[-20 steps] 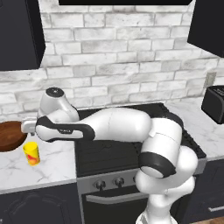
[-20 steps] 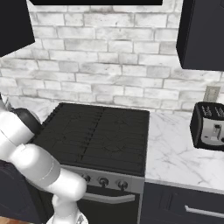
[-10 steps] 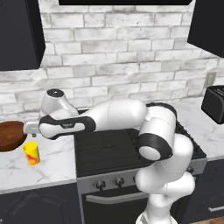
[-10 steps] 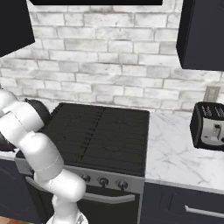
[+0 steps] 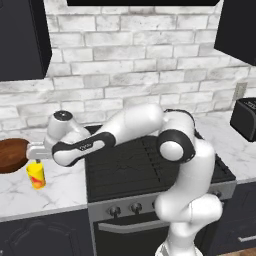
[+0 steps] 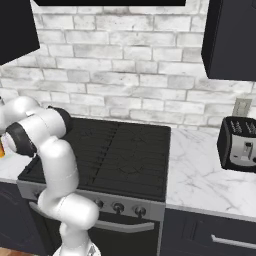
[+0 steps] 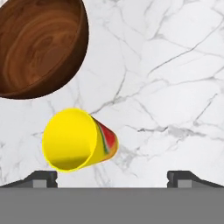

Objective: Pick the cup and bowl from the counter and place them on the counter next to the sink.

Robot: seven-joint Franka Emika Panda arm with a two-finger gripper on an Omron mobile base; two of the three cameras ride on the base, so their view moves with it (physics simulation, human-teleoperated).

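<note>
Yellow cup (image 7: pixel 78 140) sits low and left of centre in the hand view, upright on the marble bench (image 7: pixel 175 78), its red-orange patterned side showing at the right of the rim. Wooden bowl (image 7: pixel 39 43) fills the upper left of that view, just beside the cup but apart from it. In the left base view the cup (image 5: pixel 35 175) stands at the left edge, bowl (image 5: pixel 11 155) just behind it at the far left, with the stovetop (image 5: pixel 150 165) at centre. Change over the last second: the hand has come down a little and slightly back toward the stove and the arm's elbow has risen, bringing the hand (image 5: pixel 35 151) to hover directly above the cup; cup and bowl have not moved. Hand (image 7: pixel 112 177) is spread to full width, both fingertips (image 7: pixel 41 178) visible at the bottom, pinching nothing. Judgement: approach for the cup pick is under way, nothing lifted yet; the cup lies off-centre toward the left fingertip, so a small lateral correction seems needed before descending. Sink not seen. Toaster (image 6: pixel 239 144) at right of the right base view. No readable brands, labels or writing.
</note>
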